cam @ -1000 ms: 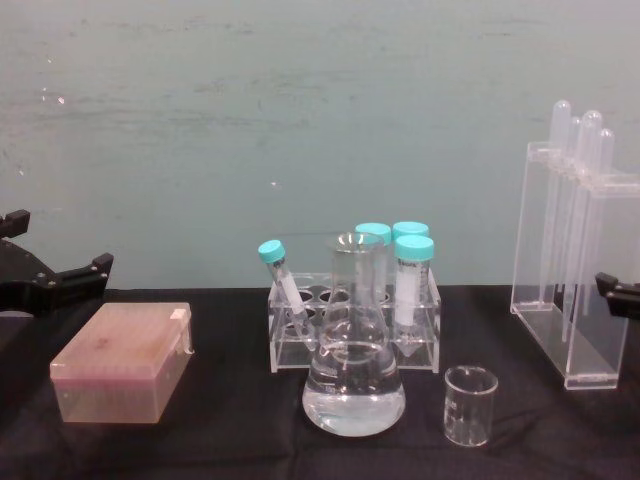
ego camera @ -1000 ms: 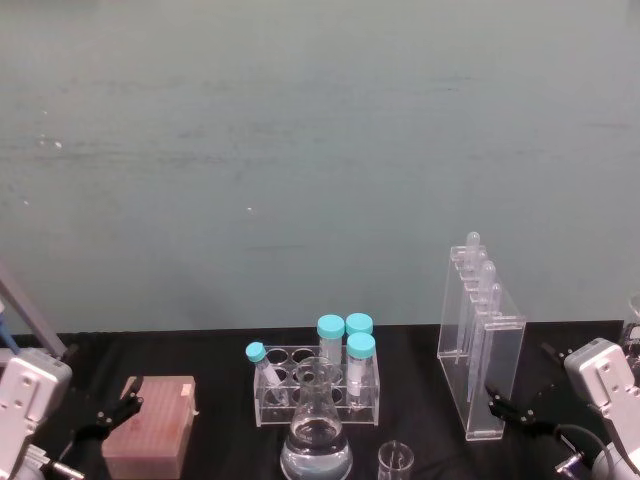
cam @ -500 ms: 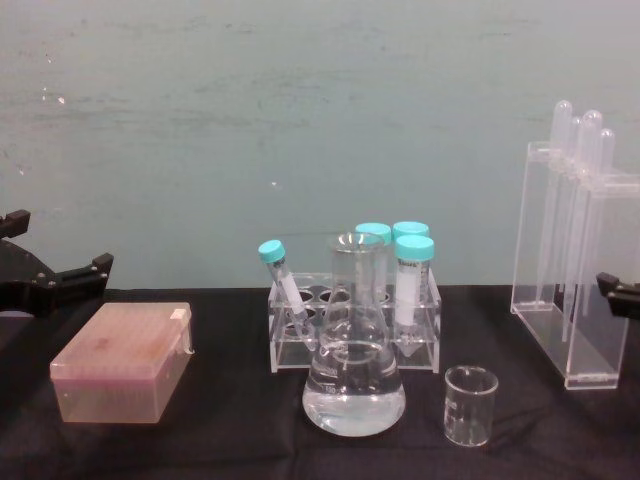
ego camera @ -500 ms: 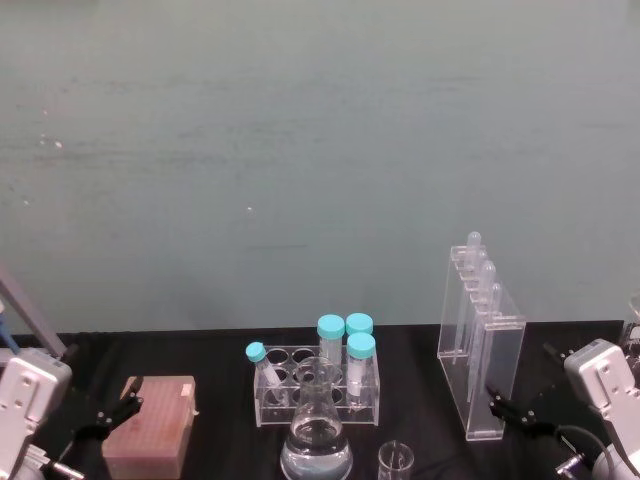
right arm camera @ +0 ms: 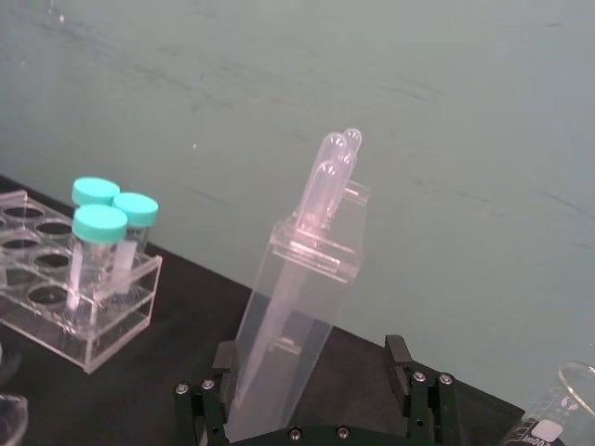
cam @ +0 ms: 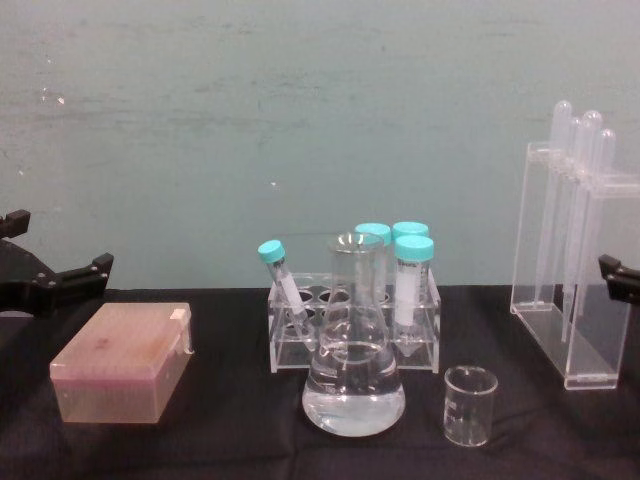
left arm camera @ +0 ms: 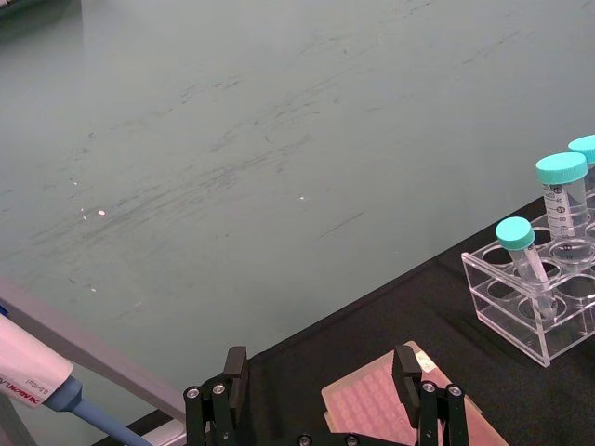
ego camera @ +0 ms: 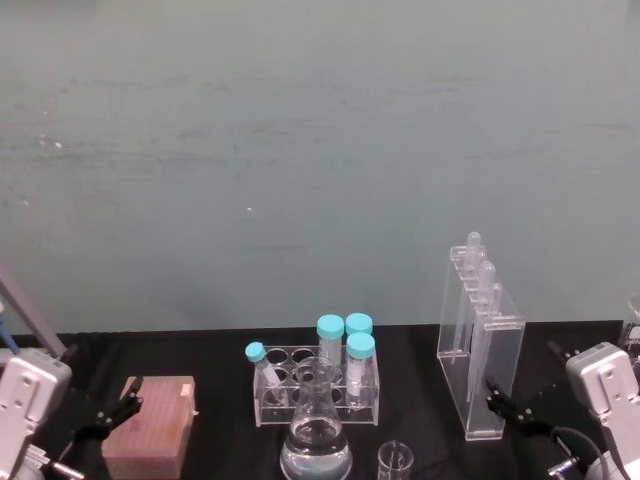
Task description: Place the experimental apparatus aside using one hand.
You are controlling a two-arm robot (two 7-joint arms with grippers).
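Right tool (right arm camera: 310,347), spread open and empty, hovers just beside the tall clear acrylic rack of long plastic droppers (cam: 560,300), upright at the black counter's (cam: 230,440) right; left tool (left arm camera: 321,364), spread, hangs left.

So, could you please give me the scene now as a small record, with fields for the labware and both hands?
tall rack: upright on the right, long plastic droppers inside
conical flask: front centre, some clear liquid inside
small beaker: right of the flask, apart from it
tube rack: behind the flask, four teal-capped tubes, one leaning
pink box: on the left
left hand: open, near the pink box
right hand: open, close beside the tall rack, holding nothing
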